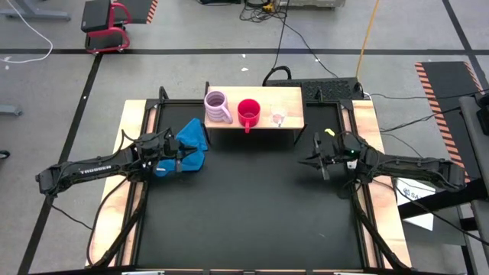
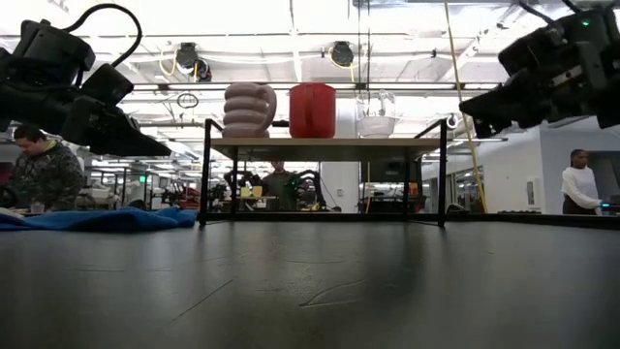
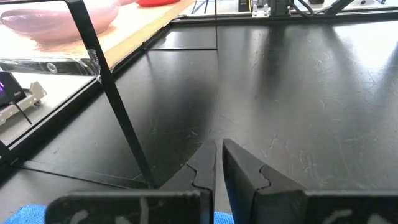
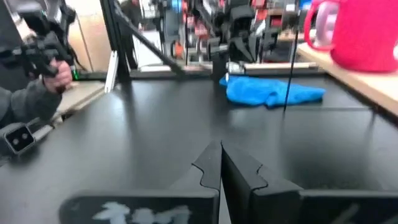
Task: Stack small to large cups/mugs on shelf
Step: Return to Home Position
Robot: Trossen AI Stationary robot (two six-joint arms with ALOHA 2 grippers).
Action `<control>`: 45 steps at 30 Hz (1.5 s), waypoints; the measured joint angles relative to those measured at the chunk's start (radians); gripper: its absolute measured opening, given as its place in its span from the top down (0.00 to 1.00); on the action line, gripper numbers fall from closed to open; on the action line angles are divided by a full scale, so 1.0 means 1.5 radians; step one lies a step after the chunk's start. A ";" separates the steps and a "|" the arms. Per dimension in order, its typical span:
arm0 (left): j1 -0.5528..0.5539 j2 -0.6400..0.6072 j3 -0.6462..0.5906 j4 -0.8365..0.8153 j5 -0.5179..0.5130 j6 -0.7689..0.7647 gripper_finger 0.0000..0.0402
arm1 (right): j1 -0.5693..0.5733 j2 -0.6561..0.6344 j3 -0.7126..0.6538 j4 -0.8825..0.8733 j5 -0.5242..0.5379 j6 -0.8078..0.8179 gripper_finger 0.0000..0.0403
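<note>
1. On the far edge of the table, the shelf point(image 1: 292, 96) carries all three cups upright in one row. The ribbed lilac mug point(image 1: 218, 108), the red mug point(image 1: 248, 112) and the clear glass cup point(image 1: 278, 118) stand side by side, not nested.
2. The left gripper point(image 3: 219, 146) hangs over the blue cloth point(image 1: 195, 137) on the left of the black mat point(image 1: 252, 218). Its fingers are pressed together on nothing, and it is near the shelf's left leg.
3. The right gripper point(image 4: 220, 147) hovers above the mat's right side, close to the shelf's front right leg. Its fingers are also together and empty.
4. The row already runs from large to small, so the placing looks finished. What remains is to pull both arms back to rest.
5. To do that well, the left arm should rise first and then draw back. A low retreat could snag the cloth or brush the shelf leg.
6. The right arm has open mat away from the shelf and can draw straight back toward its own side.
7. Slow, smooth motion suits both arms. A knock to the shelf would most likely topple the light glass cup near its front edge.
</note>
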 joint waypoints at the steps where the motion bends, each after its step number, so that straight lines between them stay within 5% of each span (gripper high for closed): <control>1: 0.000 0.000 0.000 0.000 0.000 0.002 0.92 | 0.004 -0.001 -0.013 0.026 0.005 0.006 1.00; 5: 0.000 0.000 0.000 0.007 0.015 0.023 0.92 | 0.009 -0.007 -0.024 0.055 0.011 0.009 1.00; 10: -0.006 0.000 0.000 0.045 0.113 0.044 0.92 | 0.009 -0.006 -0.025 0.051 0.021 0.009 1.00; 17: -0.077 0.000 0.000 0.097 0.194 0.052 0.92 | 0.054 -0.006 -0.026 0.034 0.027 0.019 1.00; 27: -0.206 0.000 0.000 0.134 0.032 0.020 0.92 | 0.188 -0.006 -0.021 0.034 0.148 -0.004 1.00; 36: -0.325 0.000 0.000 0.134 0.002 0.055 0.92 | 0.296 -0.006 -0.019 0.018 0.214 -0.018 1.00; 45: -0.398 -0.001 0.000 0.126 -0.101 0.035 0.92 | 0.419 -0.006 -0.019 0.013 0.295 -0.039 1.00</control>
